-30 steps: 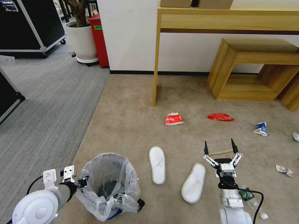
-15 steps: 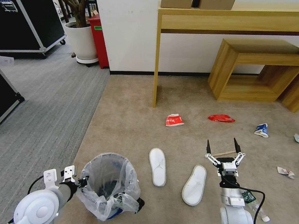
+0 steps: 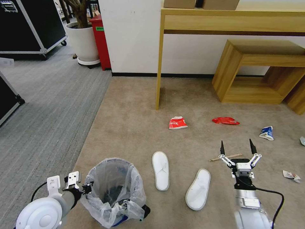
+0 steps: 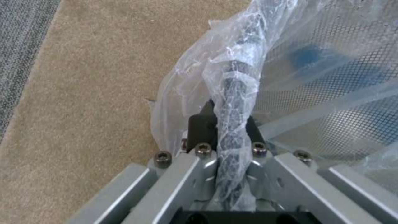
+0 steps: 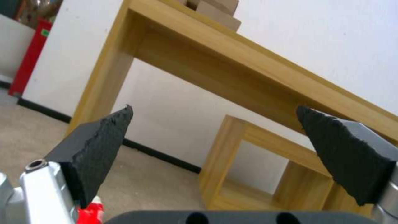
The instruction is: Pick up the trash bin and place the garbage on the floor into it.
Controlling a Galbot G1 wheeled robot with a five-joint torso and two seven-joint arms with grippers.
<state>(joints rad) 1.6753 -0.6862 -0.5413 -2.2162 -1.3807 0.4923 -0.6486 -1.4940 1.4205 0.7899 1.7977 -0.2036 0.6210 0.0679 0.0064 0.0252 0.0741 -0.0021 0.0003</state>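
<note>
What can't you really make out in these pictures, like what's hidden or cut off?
- Head view: the trash bin contents, blurred by the crinkly plastic bag; its base is mostly covered.
- Head view: a scrap at the right edge, cut off, unidentifiable.
- Head view: print on the red-white cup and crumpled paper, too small.
- Left wrist view: the left gripper fingertips, wrapped in bag plastic at the bin rim.
- Right wrist view: the floor under the open right gripper, out of frame.

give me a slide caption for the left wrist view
Left pincer shut on the bag-lined rim of the trash bin above beige carpet.
</note>
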